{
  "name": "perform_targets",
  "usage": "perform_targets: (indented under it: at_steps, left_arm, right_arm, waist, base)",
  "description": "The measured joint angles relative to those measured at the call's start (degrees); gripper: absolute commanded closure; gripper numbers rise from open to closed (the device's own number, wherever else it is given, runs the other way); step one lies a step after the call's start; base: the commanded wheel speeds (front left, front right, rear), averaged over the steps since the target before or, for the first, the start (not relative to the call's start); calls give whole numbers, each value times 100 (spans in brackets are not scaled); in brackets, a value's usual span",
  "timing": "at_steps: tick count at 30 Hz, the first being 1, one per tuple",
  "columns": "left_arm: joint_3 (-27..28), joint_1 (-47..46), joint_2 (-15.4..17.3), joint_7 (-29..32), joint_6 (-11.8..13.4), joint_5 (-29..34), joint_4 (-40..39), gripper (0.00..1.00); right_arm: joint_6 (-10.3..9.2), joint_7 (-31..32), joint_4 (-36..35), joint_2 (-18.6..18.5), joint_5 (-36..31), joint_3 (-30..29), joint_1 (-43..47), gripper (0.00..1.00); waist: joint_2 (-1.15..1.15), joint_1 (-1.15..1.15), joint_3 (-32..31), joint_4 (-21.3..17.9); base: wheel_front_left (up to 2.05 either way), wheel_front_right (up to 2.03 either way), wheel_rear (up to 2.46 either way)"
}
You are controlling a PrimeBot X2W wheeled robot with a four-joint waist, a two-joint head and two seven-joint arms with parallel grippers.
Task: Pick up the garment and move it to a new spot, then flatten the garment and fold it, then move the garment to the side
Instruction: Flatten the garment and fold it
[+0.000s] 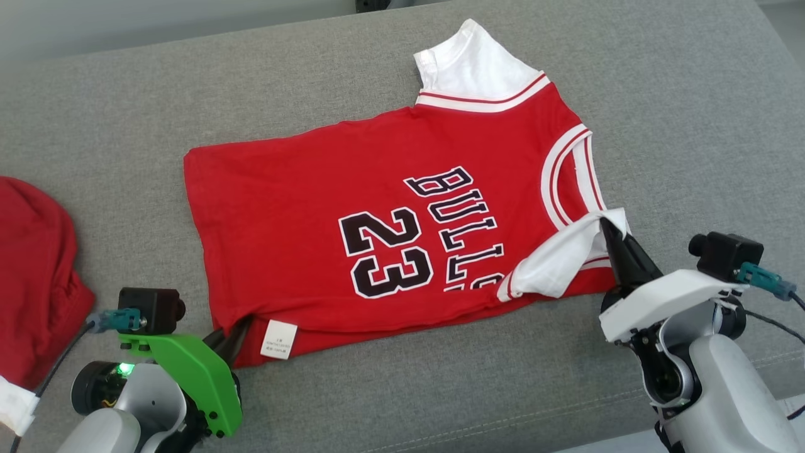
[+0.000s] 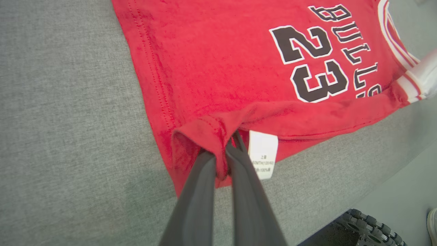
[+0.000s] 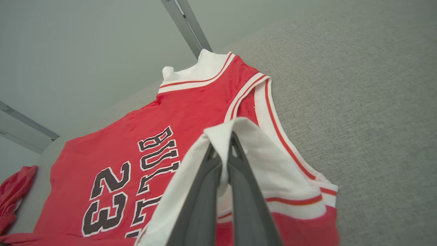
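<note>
Left gripper [image 2: 222, 152]: I have it pinched tight on the hem corner [image 2: 198, 136] of the Bulls jersey [image 2: 222, 61], cloth bunched over my fingertips, just beside the care label [image 2: 263, 153].
Right gripper [image 3: 227, 153]: pressed together on the near white sleeve [image 3: 273, 164], holding it raised off the red body.
Why this hold: I've got both ends of the near long edge, so I reckon it can travel across as one straight fold.
Jersey position: sideways and mostly flat on the grey cushion [image 1: 126, 113], neckline to my right.
Off to the left: another red garment [image 1: 31, 283], well apart.
</note>
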Motion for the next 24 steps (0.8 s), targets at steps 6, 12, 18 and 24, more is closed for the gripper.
perform_targets:
  at_steps: [6,12,18,24]
  left_arm:
    - [58,-260,-2,164,-73,-203,263,100]
    - [55,-357,-53,238,-109,-285,495,100]
    - [-27,-500,-156,333,-118,-324,808,100]
    - [-22,-593,-258,356,-121,-387,1028,0]
  right_arm:
    - [0,-178,702,-154,-99,166,-675,100]
    - [0,-200,1324,-253,-172,493,-1147,100]
    - [0,-286,1926,-322,-263,689,-1446,100]
    - [0,-448,2318,-359,-333,846,-1671,0]
  waist:
    - [0,0,64,-33]
    - [0,0,19,-19]
    - [0,0,5,43]
    - [0,0,-2,80]
  base:
    - [0,0,0]
    - [0,0,0]
    - [0,0,0]
    - [0,0,0]
